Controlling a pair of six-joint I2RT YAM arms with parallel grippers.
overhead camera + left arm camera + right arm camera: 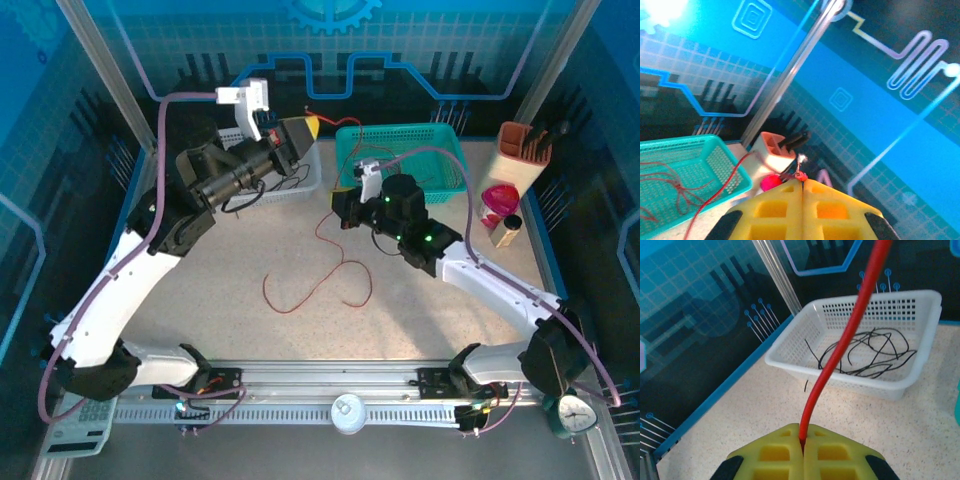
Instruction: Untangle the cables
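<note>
A thin red cable (322, 283) lies in loose loops on the middle of the table and rises to my right gripper (337, 208). That gripper (803, 432) is shut on the red cable (840, 350), which climbs out of the view's top. My left gripper (308, 128) is raised over the white basket (300, 185). It (802, 181) is shut on the red cable's end (801, 175), whose bare wire tip sticks out. Black cables (865, 352) curl inside the white basket (790, 365). More red cables (670, 180) lie in the teal basket (722, 165).
The teal basket (400, 150) stands at the back, right of the white one. At the back right stand an orange holder (524, 150), a pink cup (500, 200) and a small bottle (510, 232). A clock (575, 412) and a metal rail (330, 385) lie at the near edge.
</note>
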